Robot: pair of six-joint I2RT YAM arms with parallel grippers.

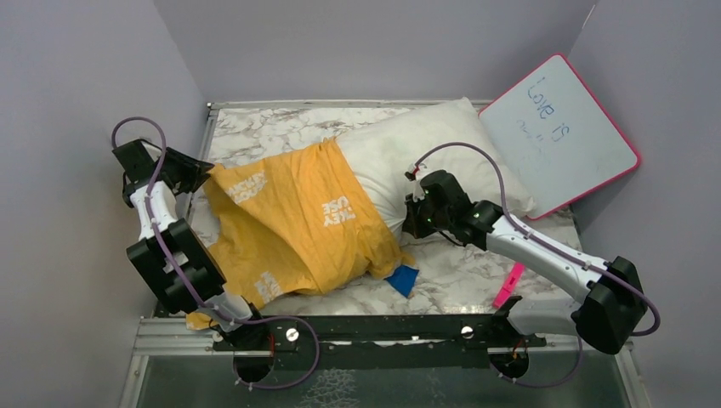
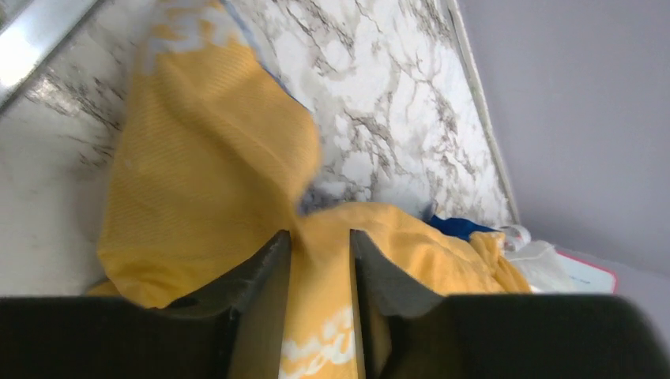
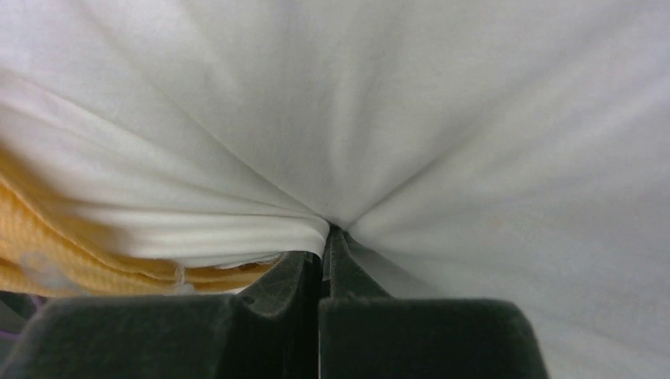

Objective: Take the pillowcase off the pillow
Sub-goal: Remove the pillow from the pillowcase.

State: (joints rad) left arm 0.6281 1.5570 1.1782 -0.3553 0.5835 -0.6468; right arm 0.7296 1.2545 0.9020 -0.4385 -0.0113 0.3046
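The pillowcase (image 1: 293, 221), orange-yellow with white lettering, covers the left half of the white pillow (image 1: 425, 149), which lies across the marble table. A blue corner of it (image 1: 401, 279) sticks out at the front. My left gripper (image 1: 201, 172) is at the pillowcase's far left corner, slightly open around a fold of the yellow fabric (image 2: 320, 260) that runs between its fingers. My right gripper (image 1: 414, 214) presses against the pillow's bare front side. In the right wrist view its jaws (image 3: 324, 241) are shut, pinching a pleat of the white pillow (image 3: 395, 118), with the yellow hem (image 3: 47, 253) at the left.
A pink-edged whiteboard (image 1: 561, 132) leans at the back right, touching the pillow's end. A pink marker (image 1: 508, 285) lies on the table by the right arm. Grey walls close in on three sides. A metal rail (image 1: 340, 327) runs along the near edge.
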